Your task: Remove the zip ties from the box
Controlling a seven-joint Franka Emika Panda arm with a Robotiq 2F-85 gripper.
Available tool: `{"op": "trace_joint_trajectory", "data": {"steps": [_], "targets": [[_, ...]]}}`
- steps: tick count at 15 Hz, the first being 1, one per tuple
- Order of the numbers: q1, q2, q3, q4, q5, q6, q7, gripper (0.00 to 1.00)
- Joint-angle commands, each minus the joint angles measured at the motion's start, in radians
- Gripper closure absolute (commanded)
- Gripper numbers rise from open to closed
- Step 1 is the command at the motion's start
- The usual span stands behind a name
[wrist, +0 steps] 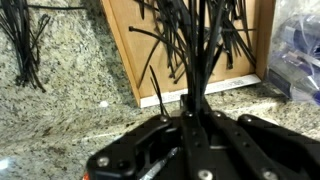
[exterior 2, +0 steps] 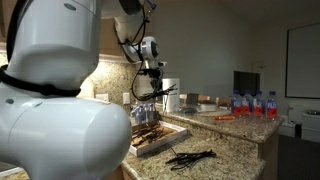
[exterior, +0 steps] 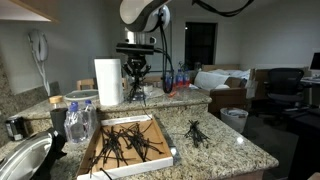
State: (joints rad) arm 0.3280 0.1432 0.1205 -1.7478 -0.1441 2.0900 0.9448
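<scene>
At the near edge of the granite counter [exterior: 230, 150], the box [exterior: 152, 127] lay flat, its brown bottom and low white sides in plain view. Zip ties [exterior: 125, 142] lay scattered across its bottom in a black tangle.

Just beside the box, on bare granite, a loose pile [exterior: 195, 132] of the same ties rested apart from it. This pile was also noted in an exterior view [exterior 2: 190, 157] and in the wrist view [wrist: 25, 45]. On the opposite side of the box stood a clear plastic container [exterior: 80, 118], near the box's far corner. A metal pot lid [exterior: 25, 160] lay further out on that same side.

Above the far end of the box hung the gripper [exterior: 137, 72]. Its jaws were pinched tight together on a held bunch [exterior: 137, 90] of ties, which drooped below them toward the box. In the wrist view the gripper [wrist: 190, 112] entered from the bottom, and the held bunch [wrist: 195, 60] fanned out from the pinch across the box's edge, with the cardboard bottom [wrist: 130, 45] beneath. Whether the lowest tips touched the box could not be determined.

Behind the box, a paper towel roll [exterior: 108, 82] stood upright, just beside the gripper. Well beyond the box, a row of water bottles [exterior 2: 255, 103] stood upright, seen in an exterior view.
</scene>
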Motion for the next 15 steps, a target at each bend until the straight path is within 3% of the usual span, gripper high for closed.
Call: {"op": "trace_joint_trajectory", "data": {"steps": [1,9,15], "targets": [[-0.044,-0.083,0.013,-0.152,0.055,0.073,0.050,0.93],[-0.132,-0.199,-0.006,-0.422,0.202,0.247,0.058,0.93],[-0.211,-0.358,-0.038,-0.575,0.251,0.279,0.010,0.93]]}}
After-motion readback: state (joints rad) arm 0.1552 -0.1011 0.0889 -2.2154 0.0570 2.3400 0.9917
